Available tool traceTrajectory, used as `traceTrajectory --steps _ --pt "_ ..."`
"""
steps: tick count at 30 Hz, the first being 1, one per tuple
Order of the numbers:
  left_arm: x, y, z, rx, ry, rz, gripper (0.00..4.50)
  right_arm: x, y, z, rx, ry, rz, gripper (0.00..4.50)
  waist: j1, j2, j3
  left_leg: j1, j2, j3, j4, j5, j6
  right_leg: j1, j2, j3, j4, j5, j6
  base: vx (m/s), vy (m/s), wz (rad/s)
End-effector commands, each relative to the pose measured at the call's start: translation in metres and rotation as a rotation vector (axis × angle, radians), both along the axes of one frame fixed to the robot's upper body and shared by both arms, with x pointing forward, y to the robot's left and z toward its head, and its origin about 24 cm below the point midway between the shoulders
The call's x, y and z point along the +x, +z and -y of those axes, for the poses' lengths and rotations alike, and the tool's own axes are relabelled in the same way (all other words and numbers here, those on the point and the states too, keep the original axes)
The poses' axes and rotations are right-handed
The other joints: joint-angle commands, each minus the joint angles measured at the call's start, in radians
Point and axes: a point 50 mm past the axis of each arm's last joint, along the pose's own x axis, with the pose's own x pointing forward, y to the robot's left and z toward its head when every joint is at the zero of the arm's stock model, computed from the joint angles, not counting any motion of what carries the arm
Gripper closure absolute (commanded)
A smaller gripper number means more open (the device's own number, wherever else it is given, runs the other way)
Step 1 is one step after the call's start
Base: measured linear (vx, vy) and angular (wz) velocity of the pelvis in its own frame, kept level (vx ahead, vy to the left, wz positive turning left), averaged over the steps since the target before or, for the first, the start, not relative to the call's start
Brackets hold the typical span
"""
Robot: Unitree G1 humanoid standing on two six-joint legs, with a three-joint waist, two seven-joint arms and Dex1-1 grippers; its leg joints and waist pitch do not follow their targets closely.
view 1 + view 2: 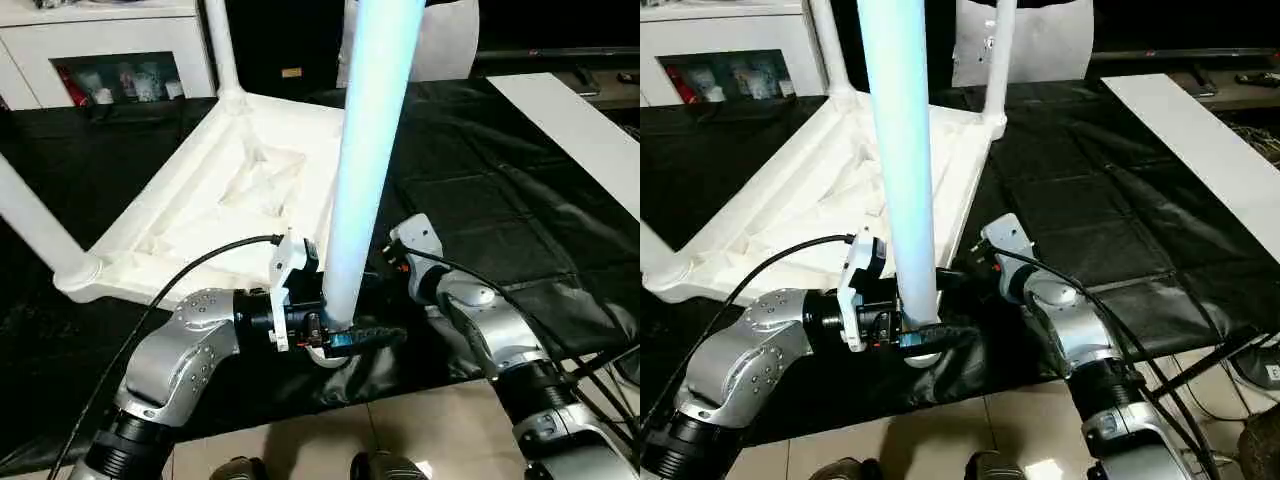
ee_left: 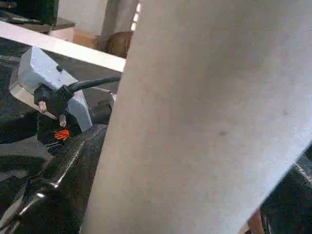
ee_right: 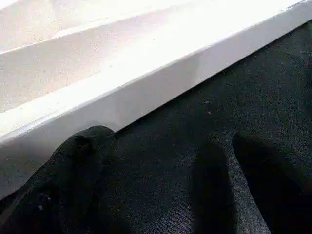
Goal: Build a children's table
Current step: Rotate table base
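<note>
The white table top (image 1: 200, 215) lies upside down on a black cloth, ribbed underside up. A leg stands in its far left corner (image 1: 222, 50), another leans out of the near left corner (image 1: 35, 225), and a third rises at the far right corner (image 1: 1000, 60). A fourth leg (image 1: 370, 140) stands upright at the near right corner. My left gripper (image 1: 340, 335) is shut on this leg just above its flared base. My right gripper (image 3: 175, 195) is open, low over the cloth, with its fingers (image 3: 83, 170) next to the table top's rim (image 3: 146, 92).
A white cabinet (image 1: 100, 40) stands at the back left. A long white board (image 1: 580, 120) lies at the right. The black cloth (image 1: 480, 200) ends at a tiled floor (image 1: 420, 420) near me, with cables at the lower right (image 1: 1200, 370).
</note>
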Motion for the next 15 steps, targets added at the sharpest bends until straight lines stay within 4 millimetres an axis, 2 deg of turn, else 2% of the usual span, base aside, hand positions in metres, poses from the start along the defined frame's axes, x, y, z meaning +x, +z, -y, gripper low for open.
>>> traceTrajectory --steps 1,5,7,8,12,15 --pt "-0.009 0.008 0.016 -0.048 -0.086 0.012 0.02 0.005 0.011 -0.018 0.026 0.062 0.048 0.0 0.004 0.0 -0.081 0.023 0.064 -0.03 -0.062 -0.154 0.043 0.05 -0.077 0.049 -0.061 -0.161 -0.249 0.0 0.0 0.0" --pt "-0.009 0.009 0.021 -0.059 -0.097 0.013 0.02 0.004 0.011 -0.035 0.051 0.119 0.057 0.0 -0.001 -0.004 -0.079 0.023 0.064 -0.031 -0.062 -0.179 0.033 0.049 -0.077 0.048 -0.063 -0.211 -0.242 0.0 0.0 0.0" --pt "-0.009 0.01 0.023 -0.063 -0.097 0.015 0.02 0.003 0.011 -0.039 0.057 0.137 0.058 0.0 -0.002 -0.002 -0.08 0.023 0.064 -0.032 -0.061 -0.183 0.029 0.049 -0.078 0.049 -0.064 -0.222 -0.235 0.0 0.0 0.0" --pt "-0.009 0.012 0.026 -0.078 -0.102 0.014 0.02 0.001 0.009 -0.048 0.07 0.17 0.052 0.0 -0.004 -0.003 -0.08 0.023 0.064 -0.032 -0.061 -0.182 0.03 0.048 -0.076 0.049 -0.064 -0.215 -0.235 0.0 0.0 0.0" --pt "-0.008 0.013 0.029 -0.085 -0.101 0.017 0.02 -0.002 0.008 -0.056 0.078 0.195 0.051 0.0 -0.014 -0.007 -0.081 0.018 0.063 -0.033 -0.06 -0.177 0.039 0.051 -0.077 0.048 -0.063 -0.198 -0.242 0.0 0.0 0.0" --pt "-0.005 0.012 0.029 -0.079 -0.082 0.027 0.02 -0.002 0.007 -0.058 0.077 0.198 0.051 0.0 -0.021 -0.005 -0.082 0.019 0.064 -0.034 -0.059 -0.175 0.047 0.051 -0.077 0.047 -0.062 -0.198 -0.244 0.0 0.0 0.0"
